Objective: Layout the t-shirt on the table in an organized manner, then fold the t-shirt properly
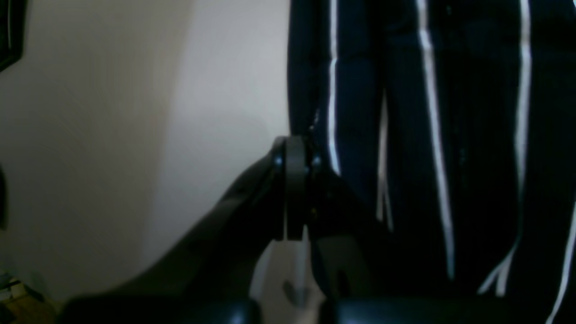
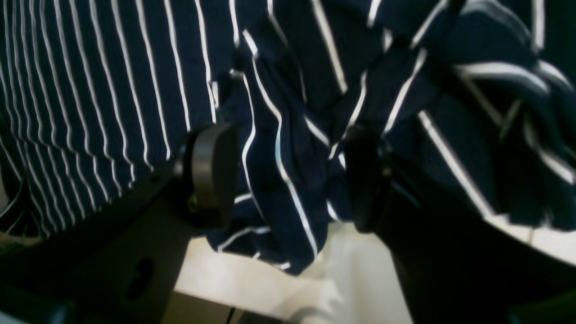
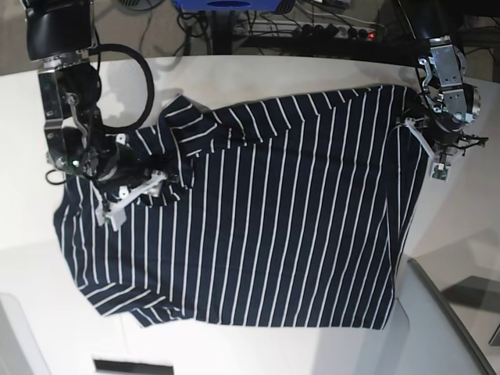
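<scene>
- The striped t-shirt (image 3: 258, 211) lies spread across most of the white table (image 3: 234, 70), its body largely flat, the stripes running straight.
- The left gripper (image 1: 294, 189), at the shirt's hem edge on the base view's right, has its jaws pressed together; whether a sliver of fabric is pinched between them cannot be told.
- The right gripper (image 2: 288, 175) hangs with jaws apart over bunched cloth near the sleeve (image 3: 176, 125) and collar end, gripping nothing.
- Judged from this, the laying-out is well along: that rumpled sleeve area needs smoothing, and no fold has been made yet.
</scene>
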Tool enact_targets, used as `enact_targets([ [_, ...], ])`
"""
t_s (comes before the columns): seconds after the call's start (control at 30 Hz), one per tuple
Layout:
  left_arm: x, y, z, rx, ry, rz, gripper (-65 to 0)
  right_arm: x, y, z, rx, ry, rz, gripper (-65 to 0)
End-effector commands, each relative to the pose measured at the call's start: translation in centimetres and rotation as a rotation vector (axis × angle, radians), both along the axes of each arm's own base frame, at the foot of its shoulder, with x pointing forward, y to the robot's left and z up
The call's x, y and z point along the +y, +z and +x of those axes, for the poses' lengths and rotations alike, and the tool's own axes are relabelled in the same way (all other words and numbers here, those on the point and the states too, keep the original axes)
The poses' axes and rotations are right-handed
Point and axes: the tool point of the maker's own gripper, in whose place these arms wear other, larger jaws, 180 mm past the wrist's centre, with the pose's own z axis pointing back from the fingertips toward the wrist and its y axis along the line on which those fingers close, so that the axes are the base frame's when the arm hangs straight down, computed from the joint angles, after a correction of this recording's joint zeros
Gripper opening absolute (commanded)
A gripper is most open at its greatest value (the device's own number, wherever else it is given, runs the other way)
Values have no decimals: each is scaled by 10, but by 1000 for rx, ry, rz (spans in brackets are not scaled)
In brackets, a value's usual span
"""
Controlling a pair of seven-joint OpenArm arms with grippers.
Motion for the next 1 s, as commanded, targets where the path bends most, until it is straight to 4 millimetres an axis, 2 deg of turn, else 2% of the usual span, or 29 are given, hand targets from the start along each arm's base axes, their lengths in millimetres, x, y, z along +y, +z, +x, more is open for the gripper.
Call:
enact_targets([
  [0.0,7,13,10,-43,-2,23,-650,-1,13,18,-56,-6,7,-294],
  [0.27,8,12,7,-39,3,23,-650,-6,-3,20,-29,-32,1,-294],
  [0.43,8,12,7,-38,3,23,-650,5,-13,19,4,-38,23,-294],
  [0.67,8,12,7,-38,4,21,-650,13,-10,23,0,-34,40,-302],
  [0.73,8,12,7,-38,4,21,-650,13,-9,22,2,-34,44,-372],
  [0.87,8,12,7,-38,4,23,-650,11,-10,21,6,-42,49,-650],
  [0.97,9,12,7,-38,4,24,-650,12,-11,15,21,-38,52,-627],
])
